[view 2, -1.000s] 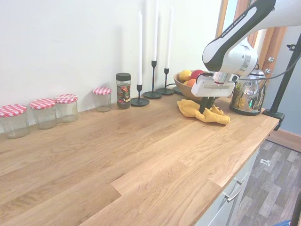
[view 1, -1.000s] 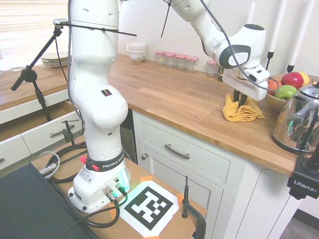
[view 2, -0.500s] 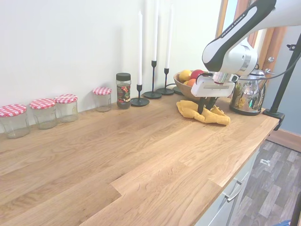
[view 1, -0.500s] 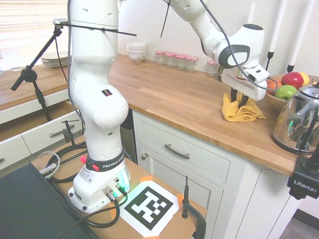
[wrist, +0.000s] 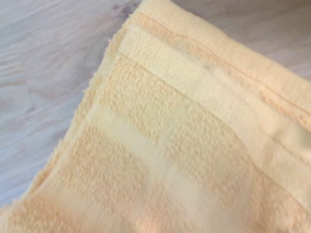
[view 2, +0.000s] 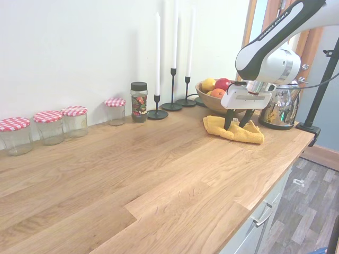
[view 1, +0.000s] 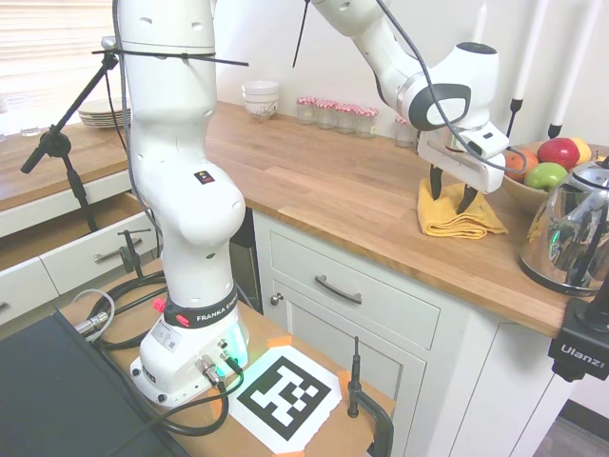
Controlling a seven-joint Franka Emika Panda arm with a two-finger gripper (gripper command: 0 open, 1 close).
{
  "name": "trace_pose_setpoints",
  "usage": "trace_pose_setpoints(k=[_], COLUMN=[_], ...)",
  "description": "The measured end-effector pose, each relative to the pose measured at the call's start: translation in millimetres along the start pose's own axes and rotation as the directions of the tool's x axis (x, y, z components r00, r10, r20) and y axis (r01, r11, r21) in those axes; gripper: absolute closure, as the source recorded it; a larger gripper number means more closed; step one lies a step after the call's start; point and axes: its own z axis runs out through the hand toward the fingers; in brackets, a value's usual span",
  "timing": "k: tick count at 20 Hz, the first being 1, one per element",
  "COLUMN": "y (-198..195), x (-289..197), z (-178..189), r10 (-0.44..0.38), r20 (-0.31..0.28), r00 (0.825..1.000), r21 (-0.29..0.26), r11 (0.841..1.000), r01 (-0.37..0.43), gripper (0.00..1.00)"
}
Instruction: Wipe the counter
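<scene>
— Since the counter needs wiping, why does the yellow cloth lie folded at its far end, near the fruit bowl?

— Likely just released: the gripper hovers just above, jaws spread, holding nothing.

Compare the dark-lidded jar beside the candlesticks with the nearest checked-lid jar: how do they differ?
The dark-lidded jar is taller and narrower, with a black lid and dark contents. The checked-lid jar is shorter and wider, has a red-and-white lid and looks empty. Both are clear, upright and stand on the counter near the wall.
</scene>
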Motion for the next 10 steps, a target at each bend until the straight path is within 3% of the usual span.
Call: trace_pose_setpoints(k=[10], y=[24], x=[-15], z=[-37], r10=[0.018], r20=[-0.036], r00=[0.999], r21=[0.049], r11=[0.999], r01=[-0.016], gripper=[0.00])
